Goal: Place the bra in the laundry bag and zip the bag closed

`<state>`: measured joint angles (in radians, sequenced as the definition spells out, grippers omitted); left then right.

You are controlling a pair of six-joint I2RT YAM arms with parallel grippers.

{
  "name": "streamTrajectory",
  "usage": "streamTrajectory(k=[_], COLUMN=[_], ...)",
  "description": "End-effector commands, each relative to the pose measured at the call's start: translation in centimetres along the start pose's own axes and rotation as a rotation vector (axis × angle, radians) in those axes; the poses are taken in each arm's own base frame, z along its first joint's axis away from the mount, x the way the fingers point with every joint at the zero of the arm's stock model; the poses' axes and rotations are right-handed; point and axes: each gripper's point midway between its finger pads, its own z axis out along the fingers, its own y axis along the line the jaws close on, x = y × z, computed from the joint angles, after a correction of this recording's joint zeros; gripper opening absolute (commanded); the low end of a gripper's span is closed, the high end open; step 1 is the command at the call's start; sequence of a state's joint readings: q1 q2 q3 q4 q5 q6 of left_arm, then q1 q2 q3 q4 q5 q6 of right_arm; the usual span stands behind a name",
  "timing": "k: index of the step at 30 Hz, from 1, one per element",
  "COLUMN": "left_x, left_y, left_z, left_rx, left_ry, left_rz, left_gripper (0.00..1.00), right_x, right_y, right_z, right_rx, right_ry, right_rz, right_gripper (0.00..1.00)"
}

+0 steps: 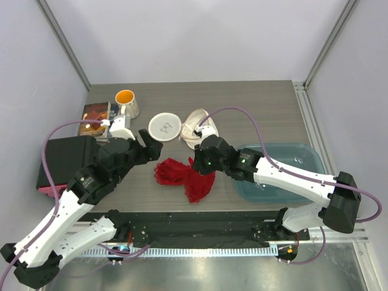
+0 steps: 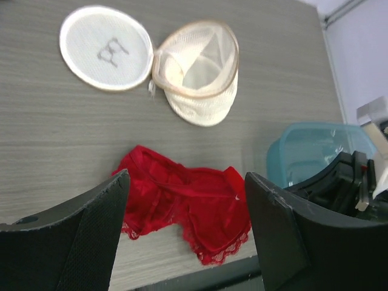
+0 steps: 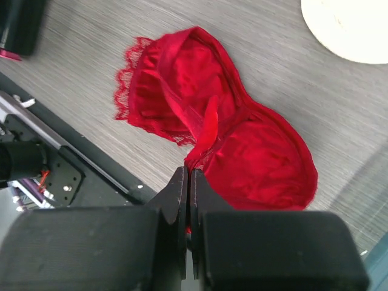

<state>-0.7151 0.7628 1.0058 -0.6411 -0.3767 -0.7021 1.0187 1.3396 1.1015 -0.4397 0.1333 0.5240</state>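
The red lace bra (image 1: 182, 176) lies crumpled on the grey table, in front of the laundry bag (image 1: 197, 128). The bag's white mesh dome lies on its side, unzipped, its tan rim open (image 2: 203, 79), and its flat round face (image 2: 106, 47) with a small dark mark rests beside it. My right gripper (image 3: 189, 173) is shut on the bra's (image 3: 242, 145) middle edge, with red fabric pinched between the jaws. My left gripper (image 2: 187, 179) hangs open just left of and above the bra (image 2: 194, 206), apart from it, nothing between its fingers.
A white mug with an orange inside (image 1: 125, 103) and a book (image 1: 97, 114) stand at the back left. A black box (image 1: 66, 159) sits at the left edge. A teal plastic bin (image 1: 285, 173) stands at the right, under my right arm.
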Motion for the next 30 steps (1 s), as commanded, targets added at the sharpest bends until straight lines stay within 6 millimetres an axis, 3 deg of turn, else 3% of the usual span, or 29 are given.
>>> streamTrajectory(k=[1, 4, 8, 12, 14, 17, 18, 20, 21, 24, 25, 30], left_x=[3.7, 6.2, 9.4, 11.6, 12.5, 13.6, 13.8, 14.7, 14.4, 16.4, 16.2, 17.4], left_y=[-0.7, -0.5, 1.8, 3.7, 4.6, 6.3, 6.7, 7.9, 7.4, 7.5, 6.5, 7.5], left_z=[1.7, 3.2, 4.9, 6.4, 7.0, 7.6, 7.7, 8.1, 8.8, 9.5, 9.9, 10.4], left_rx=[0.048, 0.036, -0.063, -0.122, -0.145, -0.209, -0.222, -0.253, -0.218, -0.176, -0.124, -0.140], left_ry=[0.118, 0.182, 0.247, 0.289, 0.310, 0.332, 0.333, 0.351, 0.334, 0.384, 0.382, 0.380], left_rz=[0.000, -0.021, -0.062, -0.172, -0.208, -0.248, -0.253, -0.272, -0.290, -0.308, -0.318, -0.318], left_gripper=[0.78, 0.82, 0.93, 0.97, 0.97, 0.98, 0.98, 0.97, 0.96, 0.94, 0.91, 0.86], right_x=[-0.9, -0.1, 0.0, 1.2, 1.9, 2.7, 3.1, 3.9, 3.9, 5.0, 4.9, 6.5], right_y=[0.2, -0.6, -1.1, -3.3, -4.2, -5.1, -5.4, -6.2, -6.3, -7.3, -7.2, -8.1], right_z=[-0.6, 0.2, 0.8, 1.2, 1.3, 1.3, 1.2, 0.8, 0.4, -0.5, -1.1, -1.9], right_rx=[-0.017, 0.018, 0.048, 0.148, 0.181, 0.214, 0.225, 0.257, 0.261, 0.284, 0.269, 0.265], right_ry=[-0.079, -0.063, -0.060, -0.034, -0.022, 0.000, 0.012, 0.037, 0.033, 0.035, 0.018, 0.024], right_rz=[0.062, 0.070, 0.070, 0.051, 0.043, 0.027, 0.024, 0.015, 0.027, 0.059, 0.076, 0.126], right_gripper=[0.01, 0.01, 0.01, 0.03, 0.16, 0.42, 0.57, 0.68, 0.77, 0.85, 0.86, 0.85])
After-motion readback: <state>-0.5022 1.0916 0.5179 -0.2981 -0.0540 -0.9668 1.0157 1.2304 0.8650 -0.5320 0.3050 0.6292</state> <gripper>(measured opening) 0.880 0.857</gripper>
